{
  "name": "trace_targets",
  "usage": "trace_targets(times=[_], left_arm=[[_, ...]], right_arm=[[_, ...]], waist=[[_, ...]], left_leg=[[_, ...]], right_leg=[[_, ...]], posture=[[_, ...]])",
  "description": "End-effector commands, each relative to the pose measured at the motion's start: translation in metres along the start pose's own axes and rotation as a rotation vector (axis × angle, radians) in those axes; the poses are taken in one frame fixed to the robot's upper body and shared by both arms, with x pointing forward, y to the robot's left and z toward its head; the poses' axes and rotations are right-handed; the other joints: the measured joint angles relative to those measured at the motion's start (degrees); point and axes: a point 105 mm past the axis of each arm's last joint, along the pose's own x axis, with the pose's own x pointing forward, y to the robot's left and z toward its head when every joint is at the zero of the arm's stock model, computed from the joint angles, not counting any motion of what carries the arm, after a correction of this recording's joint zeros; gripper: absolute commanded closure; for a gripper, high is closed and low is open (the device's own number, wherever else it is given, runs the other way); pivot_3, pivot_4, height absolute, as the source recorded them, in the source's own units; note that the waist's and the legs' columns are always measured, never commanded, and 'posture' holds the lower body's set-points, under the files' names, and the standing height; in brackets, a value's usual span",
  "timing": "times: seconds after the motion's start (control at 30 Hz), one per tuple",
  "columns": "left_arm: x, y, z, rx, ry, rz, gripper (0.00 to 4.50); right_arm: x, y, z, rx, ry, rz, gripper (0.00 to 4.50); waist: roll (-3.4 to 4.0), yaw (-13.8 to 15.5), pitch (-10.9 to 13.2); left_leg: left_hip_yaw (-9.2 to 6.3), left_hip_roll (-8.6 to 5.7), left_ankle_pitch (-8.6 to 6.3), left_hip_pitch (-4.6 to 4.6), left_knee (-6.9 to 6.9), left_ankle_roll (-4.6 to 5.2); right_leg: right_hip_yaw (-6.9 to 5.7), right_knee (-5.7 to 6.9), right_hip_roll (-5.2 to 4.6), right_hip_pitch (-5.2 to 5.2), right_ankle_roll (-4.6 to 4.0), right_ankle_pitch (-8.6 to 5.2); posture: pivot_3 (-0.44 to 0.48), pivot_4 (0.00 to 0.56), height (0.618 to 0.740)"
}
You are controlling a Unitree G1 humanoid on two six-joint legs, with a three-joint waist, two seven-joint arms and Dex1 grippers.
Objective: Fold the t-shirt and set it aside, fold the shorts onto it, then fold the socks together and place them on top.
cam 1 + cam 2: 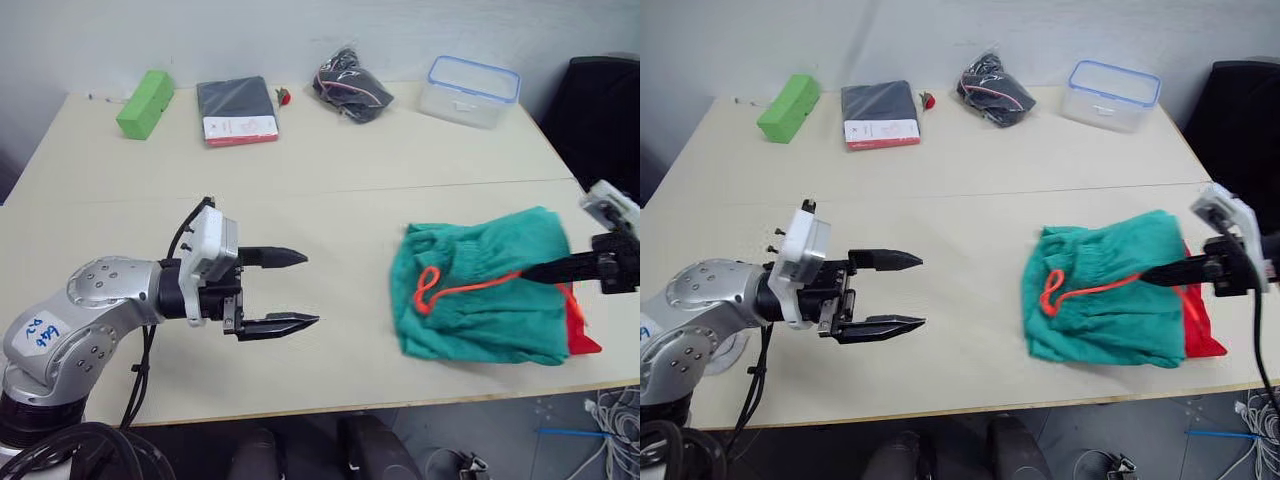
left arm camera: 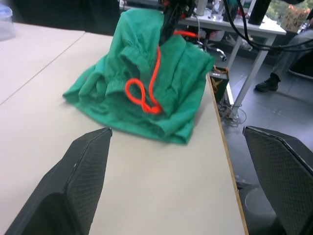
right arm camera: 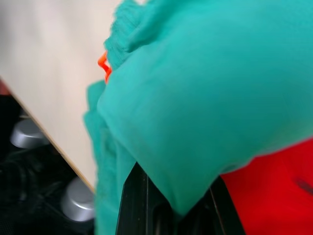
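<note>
Shorts (image 1: 480,290) lie at lower right of the head view, atop the shirt (image 1: 580,330), long axis running left-right. Right gripper (image 1: 548,270) pinches their right edge and is nearer; left gripper (image 1: 290,290) hovers spread, well apart at left.

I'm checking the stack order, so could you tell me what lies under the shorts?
The t-shirt lies under the shorts; only its red edge shows. How it's folded is hidden.
</note>
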Motion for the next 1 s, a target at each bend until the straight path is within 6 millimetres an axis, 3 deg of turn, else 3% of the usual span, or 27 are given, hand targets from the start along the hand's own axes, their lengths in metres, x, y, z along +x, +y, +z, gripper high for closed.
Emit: trace_targets(times=[0.03,0.2,0.33,0.5,0.7,0.8,0.83,0.93,1.0], left_arm=[[0.001,-0.003,0.005,0.048,-0.001,-0.031,0.0],[0.006,-0.004,0.006,0.063,-0.003,-0.06,0.0],[0.008,-0.003,0.005,0.075,0.016,-0.062,0.0],[0.006,-0.002,0.004,0.077,0.03,-0.055,0.0],[0.002,0.0,-0.001,0.061,0.04,-0.023,0.0],[-0.002,0.002,-0.006,0.049,0.058,0.006,0.0],[-0.004,0.003,-0.008,0.045,0.062,0.017,0.0],[-0.014,0.009,-0.018,0.034,0.101,0.077,0.0],[-0.02,0.012,-0.024,0.031,0.126,0.121,0.0]], right_arm=[[-0.023,-0.026,-0.004,-0.026,-0.001,-0.121,4.49],[-0.025,-0.071,-0.035,-0.002,0.053,-0.314,4.49],[-0.021,-0.089,-0.051,0.02,0.068,-0.405,4.49],[-0.025,-0.104,-0.063,0.005,0.047,-0.52,3.2],[-0.066,-0.109,-0.027,-0.032,-0.224,-0.678,1.13],[-0.077,-0.099,0.013,-0.135,-0.414,-0.656,0.06],[-0.077,-0.094,0.025,-0.162,-0.466,-0.629,0.02],[-0.035,-0.062,0.071,-0.325,-0.58,-0.387,0.02],[-0.007,-0.037,0.091,-0.432,-0.596,-0.254,0.02]], waist=[[0.1,0.14,0.06],[0.09,0.24,0.06],[0.17,0.22,0.1],[0.19,0.15,0.11],[0.19,0.0,0.11],[0.35,-0.17,0.2],[0.4,-0.23,0.23],[0.39,-0.54,0.24],[0.38,-0.97,0.25]], left_leg=[[0.0,0.0,0.0,-0.02,0.02,0.0],[0.0,0.01,0.0,-0.03,0.03,-0.01],[0.04,-0.01,0.0,-0.02,0.09,-0.01],[0.05,0.0,0.01,-0.01,0.22,-0.02],[0.04,0.0,0.01,-0.01,0.43,-0.03],[0.06,0.0,0.0,0.01,0.45,-0.03],[0.07,0.01,0.0,0.04,0.44,-0.04],[0.07,0.06,-0.01,0.08,0.44,-0.06],[0.04,0.1,-0.02,0.1,0.47,-0.09]], right_leg=[[0.0,0.02,-0.01,-0.01,0.0,0.0],[-0.01,0.03,0.0,-0.03,0.0,0.0],[0.01,0.18,-0.01,-0.05,0.0,0.0],[0.02,0.39,0.01,-0.1,0.0,0.0],[0.02,0.55,0.02,-0.06,0.0,0.0],[0.05,0.58,0.06,-0.07,0.0,0.0],[0.09,0.59,0.09,-0.07,0.0,0.0],[0.15,0.6,0.16,-0.07,0.0,0.0],[0.19,0.67,0.22,-0.06,0.0,0.0]], posture=[[0.0,0.15,0.74],[0.0,0.15,0.74],[0.0,0.15,0.74],[0.0,0.15,0.74],[0.0,0.15,0.74],[0.0,0.15,0.74],[0.0,0.15,0.74],[0.0,0.15,0.74],[0.0,0.15,0.74]])
